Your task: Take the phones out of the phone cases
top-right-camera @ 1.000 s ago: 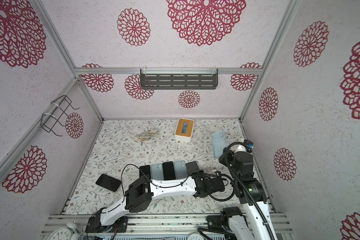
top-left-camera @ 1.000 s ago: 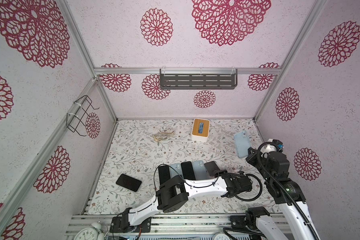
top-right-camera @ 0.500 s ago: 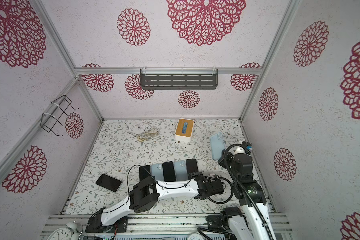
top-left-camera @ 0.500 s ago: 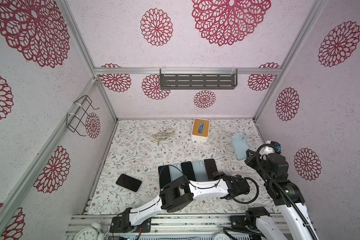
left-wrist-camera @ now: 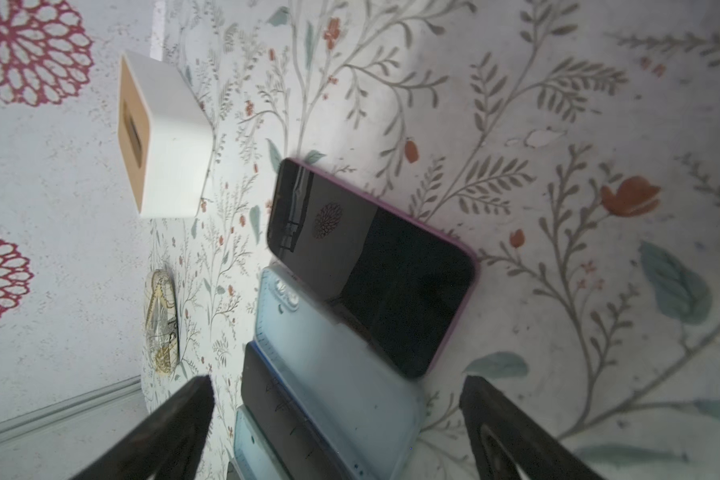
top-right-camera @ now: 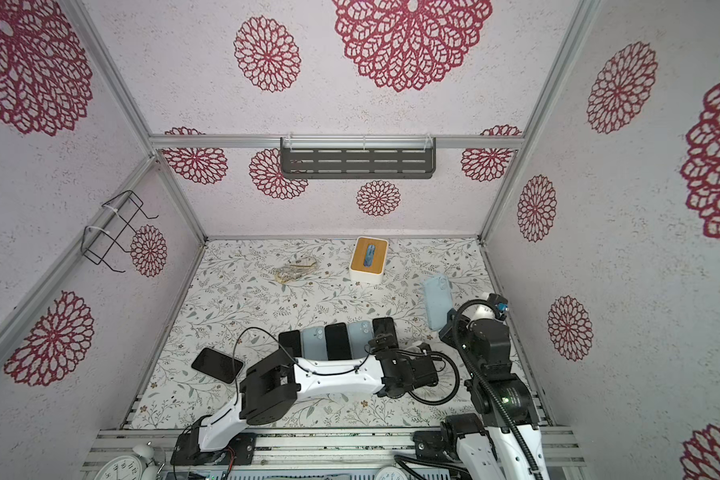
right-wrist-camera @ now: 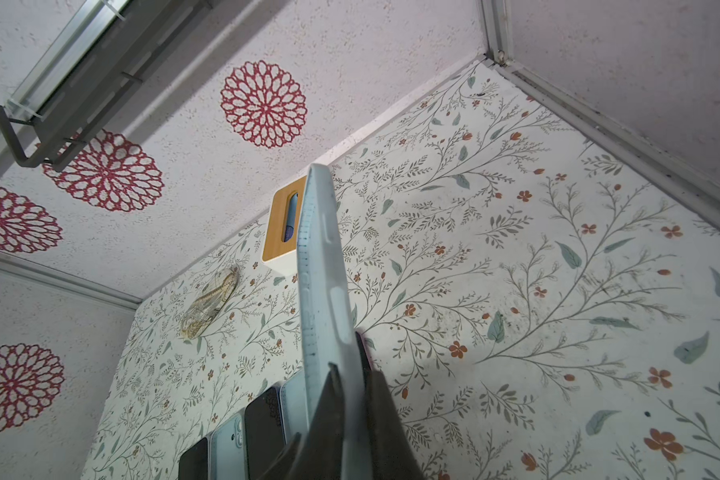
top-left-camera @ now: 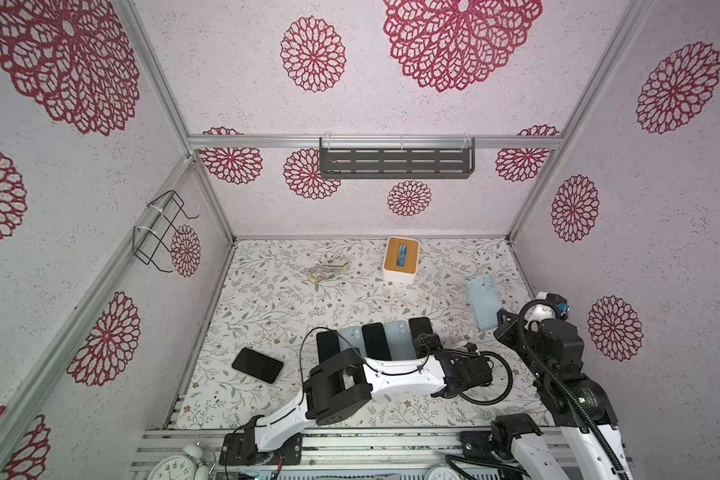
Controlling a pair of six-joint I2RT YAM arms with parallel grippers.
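On the table (top-left-camera: 287, 299) the row (top-left-camera: 375, 343) of phones and cases has grown by one. The left arm (top-left-camera: 395, 374) carried a dark phone (top-left-camera: 420, 326) in a second ago, and it now lies screen up at the row's right-hand end. In the left wrist view one long edge of it seems to lap over the pale blue cover beside it. The right gripper (right-wrist-camera: 348, 374) is still clamped tight on the bottom end of the light blue case (top-left-camera: 482, 301), holding it on edge, clear of the table and well apart from the phone. The left gripper (left-wrist-camera: 335, 382) has swung from nearly closed to fully spread and grips nothing, its fingers just short of the row. I judge the separation done: phone parked, case empty. What's left is setting the case down and backing my left arm off without nudging the row.
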